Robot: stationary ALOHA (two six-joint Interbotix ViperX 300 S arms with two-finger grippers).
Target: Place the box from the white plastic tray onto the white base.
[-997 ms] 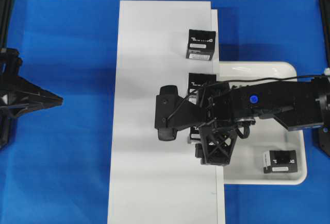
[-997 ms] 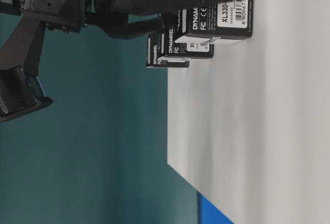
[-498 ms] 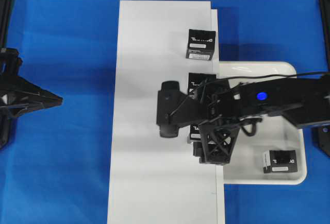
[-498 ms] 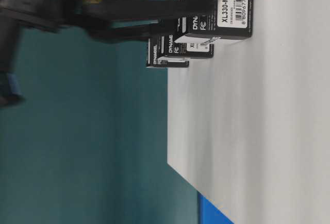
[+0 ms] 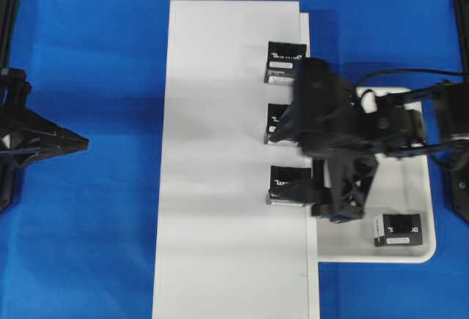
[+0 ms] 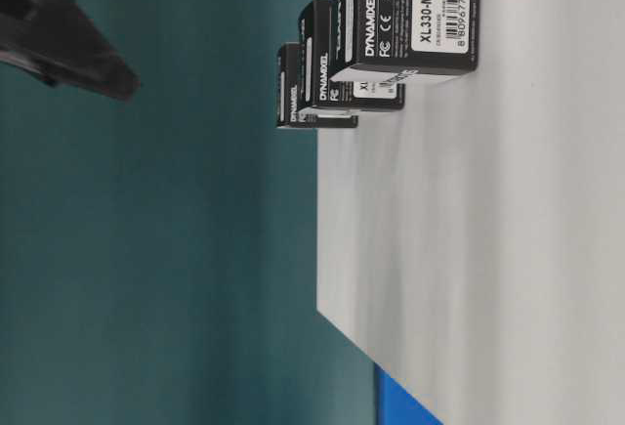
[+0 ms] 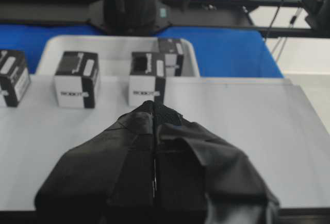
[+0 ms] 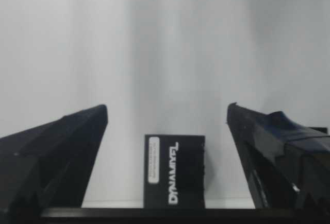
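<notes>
Blue tabletop (image 5: 95, 77), teal backdrop (image 6: 195, 249), 1 white-ended black box (image 5: 398, 229) at lower right.

robot lab, blue bench cloth (image 5: 95, 187), black frame rails (image 7: 216, 0), cables

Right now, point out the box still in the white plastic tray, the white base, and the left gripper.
box (image 5: 397, 229), overhead view, its black top face.
white plastic tray (image 5: 427, 209), overhead view, right rim.
white base (image 5: 212, 187), overhead view, bare middle.
left gripper (image 7: 154, 109), left wrist view, closed fingertips.
</notes>
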